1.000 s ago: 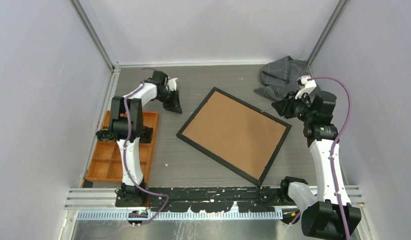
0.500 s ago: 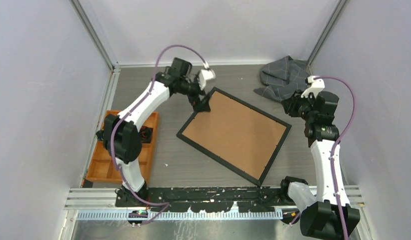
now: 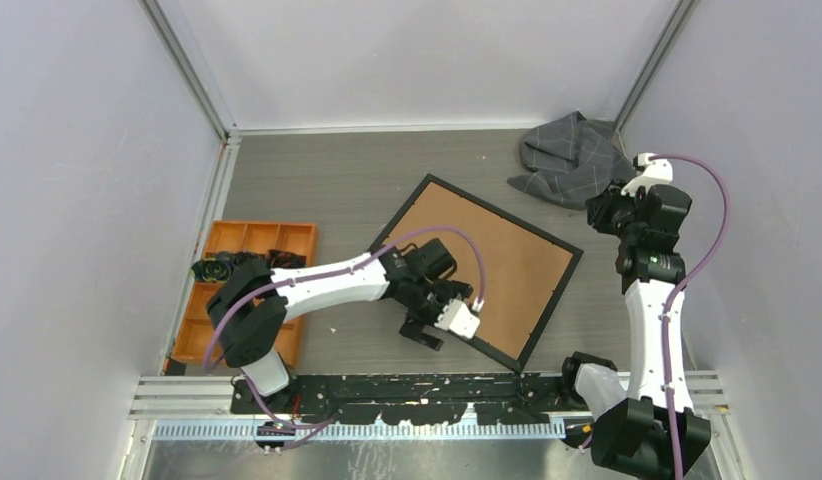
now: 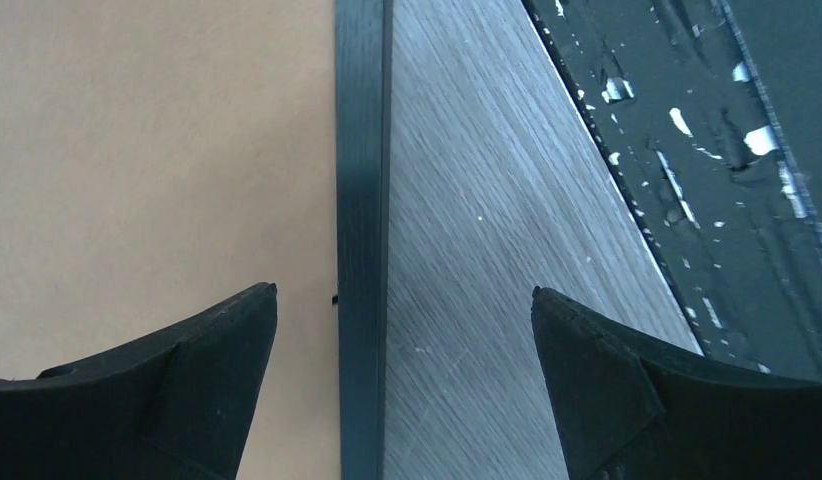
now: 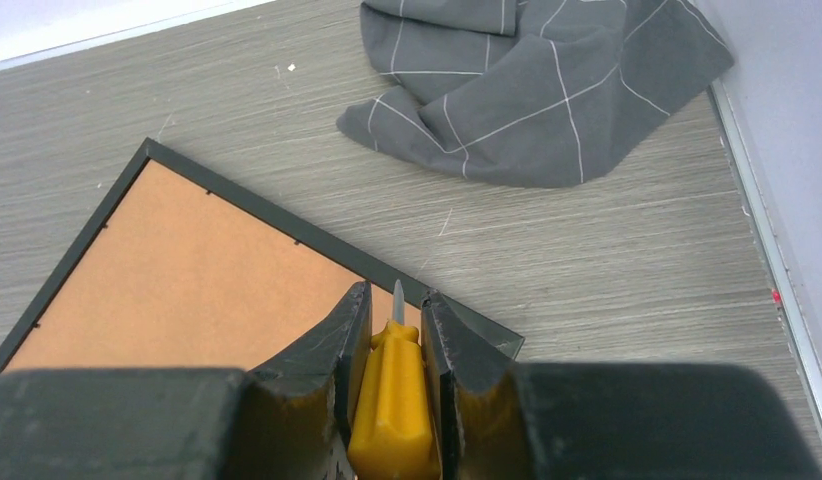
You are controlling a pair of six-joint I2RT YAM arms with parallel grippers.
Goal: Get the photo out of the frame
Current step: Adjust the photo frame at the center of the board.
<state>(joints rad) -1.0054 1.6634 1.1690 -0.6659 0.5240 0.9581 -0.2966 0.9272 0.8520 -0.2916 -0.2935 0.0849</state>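
The frame (image 3: 507,262) lies back-up on the table (image 3: 317,190), brown board showing, its long axis running slantwise from far-left to near-right. Across its near long edge the left gripper (image 4: 402,310) stands wide apart, one finger over the board, one over the table. Near the frame's right corner, the right gripper (image 5: 395,300) is clamped on a yellow-handled screwdriver (image 5: 392,400). A grey checked cloth (image 5: 527,90) lies beyond.
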